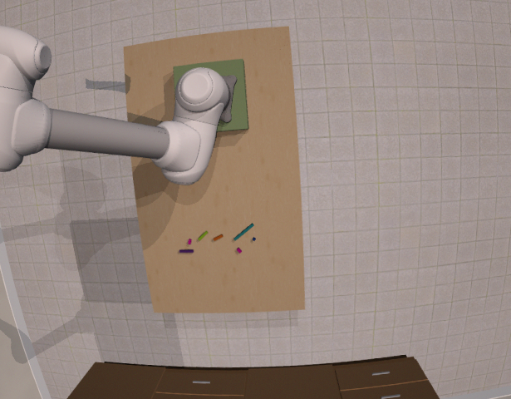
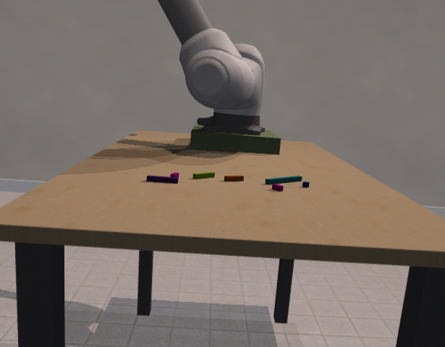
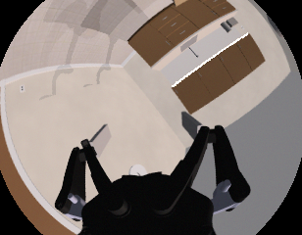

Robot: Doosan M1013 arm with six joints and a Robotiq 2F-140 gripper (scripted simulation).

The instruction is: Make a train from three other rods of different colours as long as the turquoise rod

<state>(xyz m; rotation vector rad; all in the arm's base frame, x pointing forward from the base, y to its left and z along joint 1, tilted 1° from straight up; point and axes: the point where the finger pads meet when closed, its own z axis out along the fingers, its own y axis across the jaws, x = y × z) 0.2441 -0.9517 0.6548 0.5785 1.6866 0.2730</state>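
Note:
The turquoise rod (image 1: 243, 232) (image 2: 284, 180) lies slanted on the table. A blue rod (image 1: 253, 238) (image 2: 305, 184) and a magenta rod (image 1: 238, 250) (image 2: 277, 187) lie near it, apart. An orange rod (image 1: 218, 237) (image 2: 234, 178) lies left of it, then a lime rod (image 1: 203, 235) (image 2: 203, 175). A second magenta rod (image 1: 189, 241) (image 2: 174, 174) lies between the lime rod and the purple rod (image 1: 186, 251) (image 2: 162, 179). All lie flat and separate. My gripper (image 3: 144, 124) is open and empty, away from the table; the top and exterior views do not show it.
The arm's base stands on a green block (image 1: 239, 115) (image 2: 235, 143) at the far end of the wooden table (image 1: 229, 283) (image 2: 215, 216). The arm reaches out past the table's left edge in the top view. Brown cabinets (image 1: 289, 381) (image 3: 220, 73) stand beyond the near end.

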